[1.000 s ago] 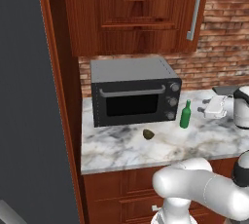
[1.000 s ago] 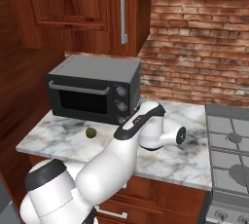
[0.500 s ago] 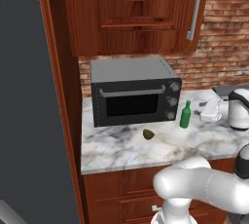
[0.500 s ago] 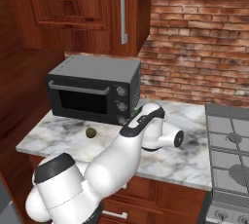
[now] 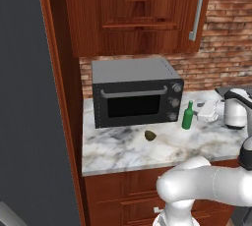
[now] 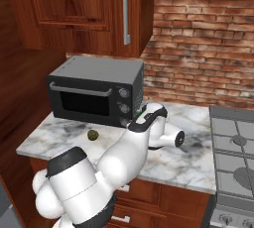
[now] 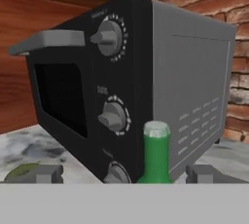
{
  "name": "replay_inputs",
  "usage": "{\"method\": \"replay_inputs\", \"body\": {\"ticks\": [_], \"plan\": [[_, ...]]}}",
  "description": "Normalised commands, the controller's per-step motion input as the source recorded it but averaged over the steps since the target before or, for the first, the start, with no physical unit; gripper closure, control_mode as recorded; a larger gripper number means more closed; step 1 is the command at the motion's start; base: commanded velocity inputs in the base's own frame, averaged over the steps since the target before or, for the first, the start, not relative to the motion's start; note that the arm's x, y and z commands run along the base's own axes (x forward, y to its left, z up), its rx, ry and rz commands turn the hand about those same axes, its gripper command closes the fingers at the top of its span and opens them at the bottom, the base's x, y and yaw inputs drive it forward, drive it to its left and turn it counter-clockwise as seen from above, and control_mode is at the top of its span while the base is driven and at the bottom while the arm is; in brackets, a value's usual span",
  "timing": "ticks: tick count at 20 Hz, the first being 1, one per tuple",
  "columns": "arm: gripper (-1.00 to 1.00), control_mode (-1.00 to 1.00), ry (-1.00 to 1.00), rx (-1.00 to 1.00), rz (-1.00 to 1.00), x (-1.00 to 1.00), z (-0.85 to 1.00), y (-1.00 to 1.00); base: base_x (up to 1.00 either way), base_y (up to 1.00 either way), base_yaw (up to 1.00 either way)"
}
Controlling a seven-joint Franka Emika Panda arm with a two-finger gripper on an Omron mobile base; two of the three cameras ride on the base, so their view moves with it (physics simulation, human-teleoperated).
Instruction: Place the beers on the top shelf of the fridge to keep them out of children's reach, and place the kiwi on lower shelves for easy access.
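Here a green glass beer bottle (image 5: 187, 116) stands upright on the marble table (image 5: 123, 154), just beside the lower right corner of the black countertop oven (image 5: 135, 94). From the hand view the bottle (image 7: 156, 154) shows a slim neck and a pale, slightly frosted cap, its glass a bright smooth green, and it rises between the two dark fingertips (image 7: 46, 174) of the pincer (image 7: 125, 174). The pincer's jaws stand wide apart, one tip on each side of the neck, and they hold nothing.

The kiwi (image 5: 150, 135) lies on the table in front of the oven, near its middle and well to the left of the bottle: a small oval, dull brownish-green and matte. In the right base view the kiwi (image 6: 92, 135) sits just ahead of the oven door (image 6: 82, 102).

The oven is a boxy thing with a grey metal top and side, a dark glass door under a long grey bar handle (image 7: 46, 40), and three round grey knobs (image 7: 111, 37) stacked down its right edge. The table is white marble veined with grey, over reddish wood cabinets (image 5: 123, 193). Behind runs a red brick wall (image 6: 203, 38), and above hangs a wooden cupboard (image 5: 135, 11) with a slim silver handle. A tall dark grey slab (image 5: 29, 102) fills the left of the left base view.
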Motion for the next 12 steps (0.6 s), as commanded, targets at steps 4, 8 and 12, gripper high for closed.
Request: {"method": "replay_inputs", "body": {"ticks": [4, 8, 12], "plan": [[-1.0, -1.0, 0.0, 0.0, 0.0, 0.26, -0.13, 0.0, 0.0, 0.0, 0.0], [-1.0, -1.0, 0.0, 0.0, 0.0, 0.29, -0.1, 0.0, 0.0, 0.0, 0.0], [-1.0, -1.0, 0.0, 0.0, 0.0, 0.29, -0.08, -0.02, 0.0, 0.0, 0.0]]}}
